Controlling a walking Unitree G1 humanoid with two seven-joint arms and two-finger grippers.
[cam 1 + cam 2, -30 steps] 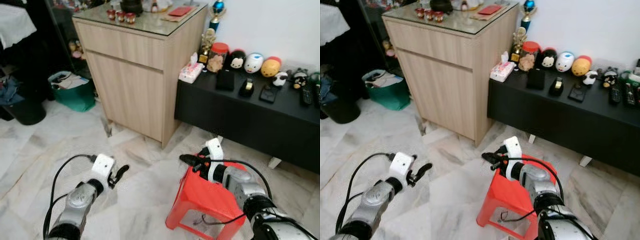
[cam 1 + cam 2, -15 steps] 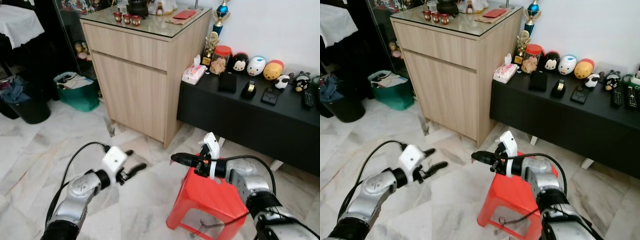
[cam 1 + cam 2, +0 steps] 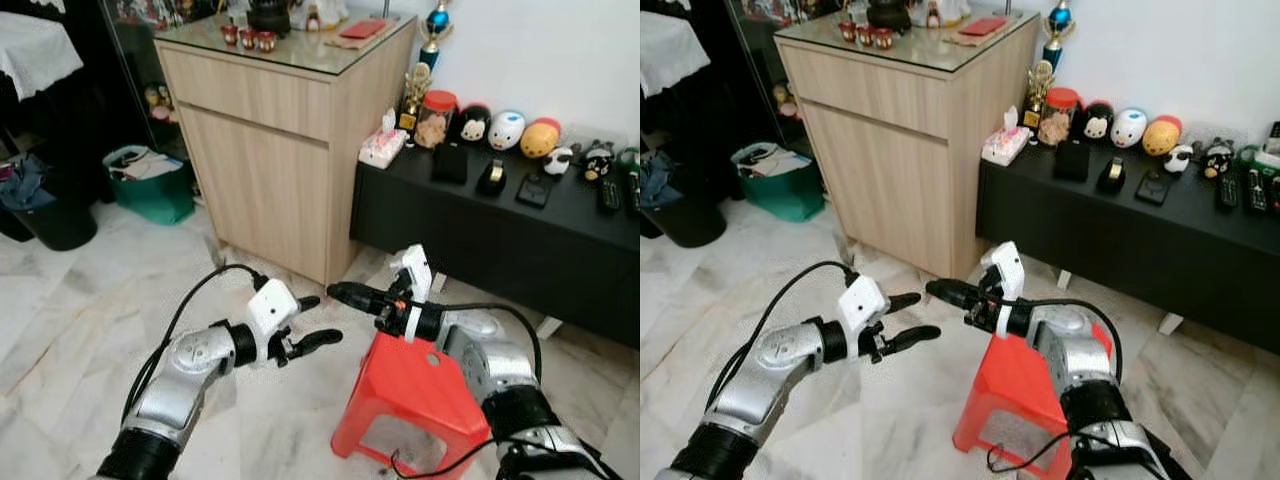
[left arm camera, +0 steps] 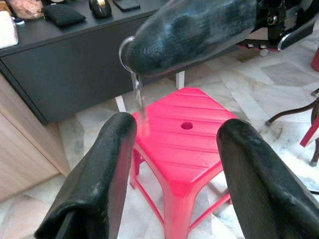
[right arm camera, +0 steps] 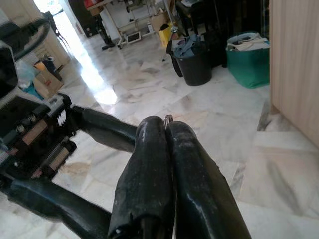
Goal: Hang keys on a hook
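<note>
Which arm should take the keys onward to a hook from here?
Likely the left. The right tool is pinched shut on the key ring, a key dangling over the red stool. The left tool is open and holds nothing, its fingers facing the right one's tip.

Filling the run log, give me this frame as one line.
right pincer: shut on key ring | left pincer: open, facing it | below: red stool | hook: unseen

left tool [image 3: 312, 322] spread, right tool [image 3: 336, 291] pinched
</note>
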